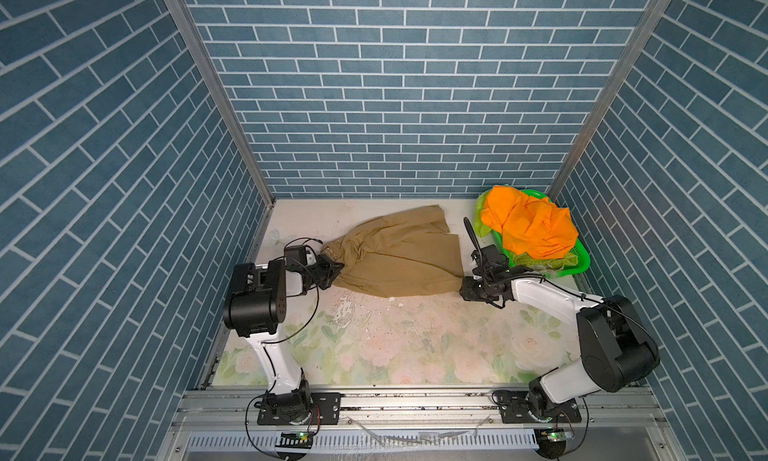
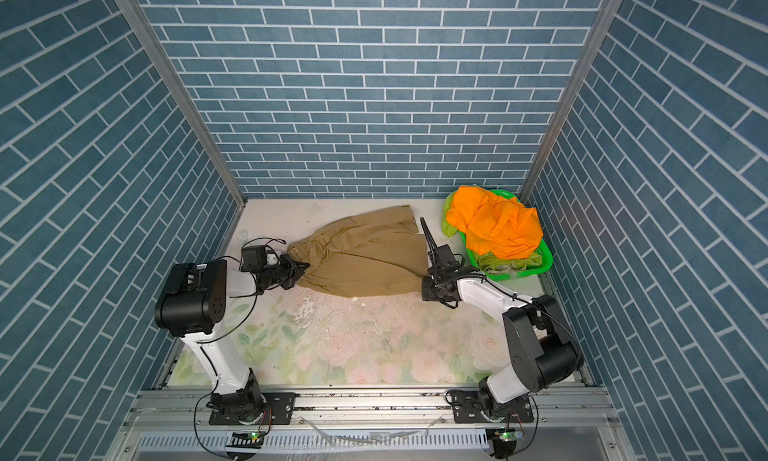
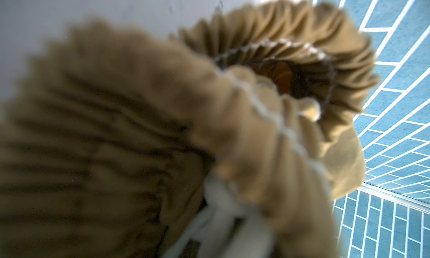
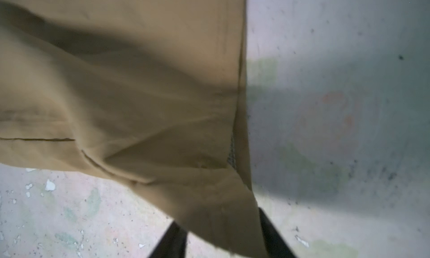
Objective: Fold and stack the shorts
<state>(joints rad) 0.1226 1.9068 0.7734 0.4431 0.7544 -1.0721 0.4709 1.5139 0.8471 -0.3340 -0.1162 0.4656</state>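
tan shorts (image 1: pixel 399 255) in left gripper (image 1: pixel 335 269), maybe right gripper (image 1: pixel 463 289)

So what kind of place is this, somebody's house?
Probably a robot test booth, not a house: brick-patterned panels in metal frames, left arm and right arm bolted to a rail, laundry basket on a flowered table.

A lab robot booth: brick-print panels (image 1: pixel 395 106) on metal posts (image 1: pixel 216 89) stand beyond the left pincer (image 1: pixel 338 267), a bolted arm rail (image 1: pixel 415 405) at the near table edge.

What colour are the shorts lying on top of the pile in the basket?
Bright orange; the orange shorts show best in a top view.
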